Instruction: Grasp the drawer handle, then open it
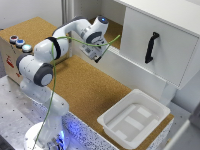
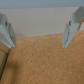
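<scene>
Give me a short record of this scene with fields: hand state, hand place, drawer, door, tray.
hand state: the hand is open, nothing between its fingers
hand place: over the cork surface, near the drawer front
drawer: long low white front panel, handle not visible
door: tall white door with black handle, above the drawer front
tray: white tray on the cork surface, empty

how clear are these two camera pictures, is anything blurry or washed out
Exterior view: soft and low in detail overall, evenly lit; the white plastic tray and the tall white door panel look bright but not blown out. Wrist view: blurrier still; the end effector fingers are smeared, and the brown cork-like floor shows only as grainy texture.
</scene>
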Controlling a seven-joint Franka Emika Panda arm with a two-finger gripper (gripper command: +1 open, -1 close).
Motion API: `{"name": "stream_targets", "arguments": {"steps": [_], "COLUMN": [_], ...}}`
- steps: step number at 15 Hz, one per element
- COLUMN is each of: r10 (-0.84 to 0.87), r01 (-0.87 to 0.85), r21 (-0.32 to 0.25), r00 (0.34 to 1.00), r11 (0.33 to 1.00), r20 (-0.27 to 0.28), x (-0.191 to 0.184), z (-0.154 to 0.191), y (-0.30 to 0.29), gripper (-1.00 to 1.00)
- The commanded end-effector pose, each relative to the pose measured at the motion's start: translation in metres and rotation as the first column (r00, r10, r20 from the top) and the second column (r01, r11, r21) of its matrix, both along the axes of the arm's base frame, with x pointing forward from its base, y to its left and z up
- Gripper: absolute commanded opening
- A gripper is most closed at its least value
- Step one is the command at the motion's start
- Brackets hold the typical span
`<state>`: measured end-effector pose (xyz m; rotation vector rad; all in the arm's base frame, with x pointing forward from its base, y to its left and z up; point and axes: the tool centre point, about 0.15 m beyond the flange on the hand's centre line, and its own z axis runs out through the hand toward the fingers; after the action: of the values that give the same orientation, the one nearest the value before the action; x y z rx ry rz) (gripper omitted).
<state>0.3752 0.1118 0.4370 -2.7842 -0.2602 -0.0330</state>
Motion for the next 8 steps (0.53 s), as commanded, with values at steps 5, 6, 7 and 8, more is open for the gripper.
{"name": "stream_targets", "arguments": {"steps": [5, 6, 7, 8], "r10": [-0.121, -0.145, -0.175, -0.191], "r01": [0.124, 0.147, 0.177, 0.194], "r21": [-0.051, -0.054, -0.058, -0.063], "r00": [0.991, 0.988, 0.983, 0.980], "r11": [0.991, 0.988, 0.982, 0.979], "r20": [0.054, 0.053, 0.052, 0.054], "x": [-0.051, -0.053, -0.057, -0.061], "z": [-0.038, -0.036, -0.034, -0.033], "y": [0.078, 0.084, 0.090, 0.097], "gripper": [1.00, 1.00, 1.00, 1.00]}}
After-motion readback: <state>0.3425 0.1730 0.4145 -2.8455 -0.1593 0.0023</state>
